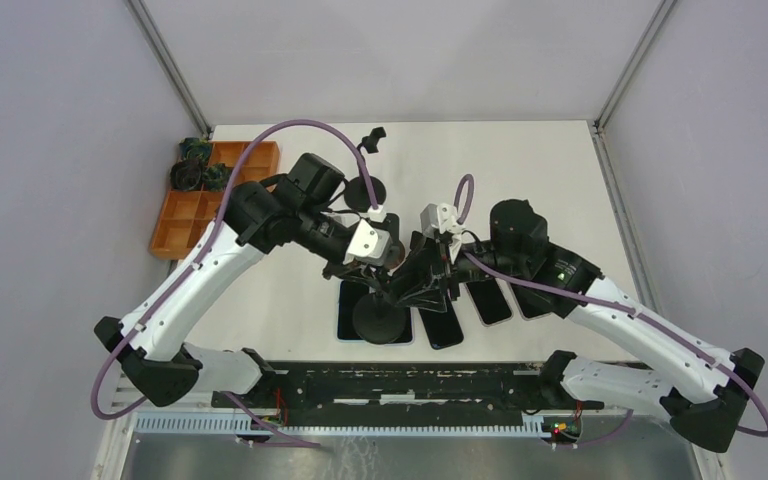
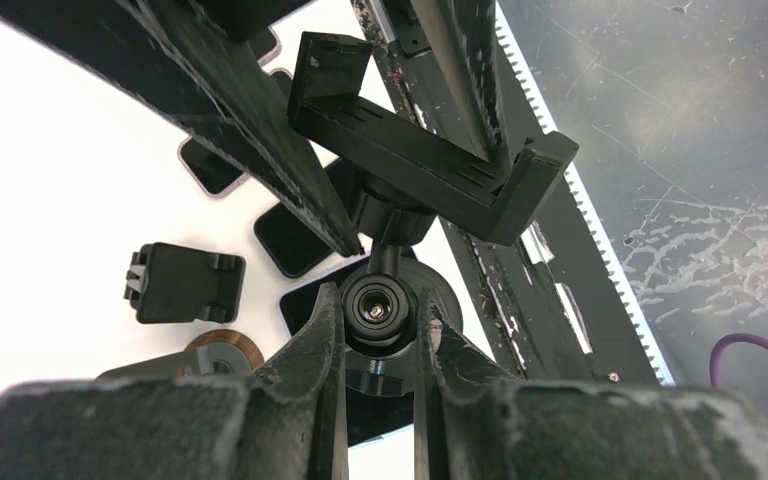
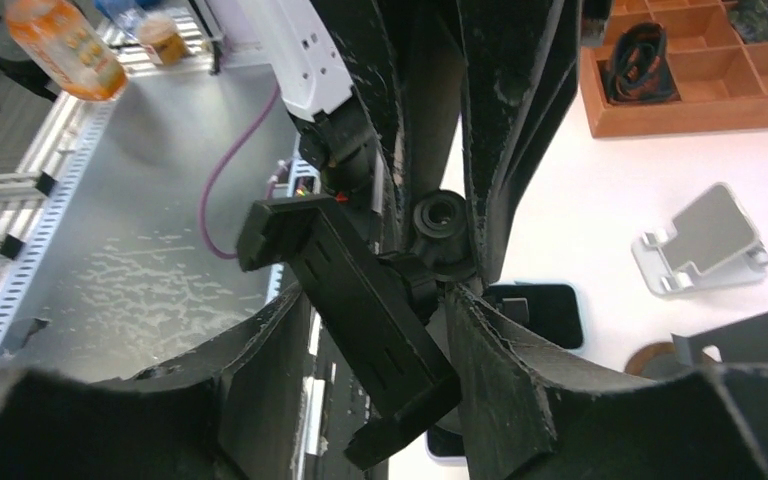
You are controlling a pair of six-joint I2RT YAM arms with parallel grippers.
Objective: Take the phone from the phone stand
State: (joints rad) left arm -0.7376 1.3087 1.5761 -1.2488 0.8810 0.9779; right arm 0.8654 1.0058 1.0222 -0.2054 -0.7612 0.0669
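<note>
Left wrist view: L gripper [image 2: 380,312] clenched on phone stand [image 2: 420,165] neck. R gripper [image 3: 380,300] straddles stand's cradle [image 3: 355,285] (can't tell if gripping). Phones [image 1: 442,328] lie flat beside stand's base [image 1: 380,320].

Four phones [image 1: 442,328] are lying flat on the table [image 1: 560,180], two black stands [image 1: 380,320] are standing there, one silver stand [image 3: 705,240] and one orange tray [image 1: 185,215] are sitting alongside.
</note>
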